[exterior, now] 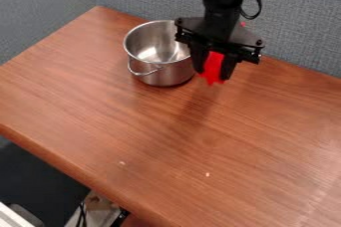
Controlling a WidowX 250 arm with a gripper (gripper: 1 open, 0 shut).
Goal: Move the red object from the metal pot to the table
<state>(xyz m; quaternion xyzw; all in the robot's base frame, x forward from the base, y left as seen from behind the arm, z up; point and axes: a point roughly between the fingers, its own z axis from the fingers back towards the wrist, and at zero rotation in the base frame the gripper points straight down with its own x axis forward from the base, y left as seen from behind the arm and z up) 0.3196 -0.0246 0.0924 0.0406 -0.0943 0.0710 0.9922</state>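
The red object (212, 67) hangs upright between the black fingers of my gripper (214, 60), which is shut on it. It is held just right of the metal pot (159, 54), above the table (160, 131). The pot is a shiny steel cylinder with a small handle at its front left, and its inside looks empty. Only the lower part of the red block shows below the fingers; whether it touches the wood I cannot tell.
A grey wall runs behind the table's back edge. The table's rounded front edge drops off at the lower left, with cables and floor below. Bare wood stretches in front of and to the right of the pot.
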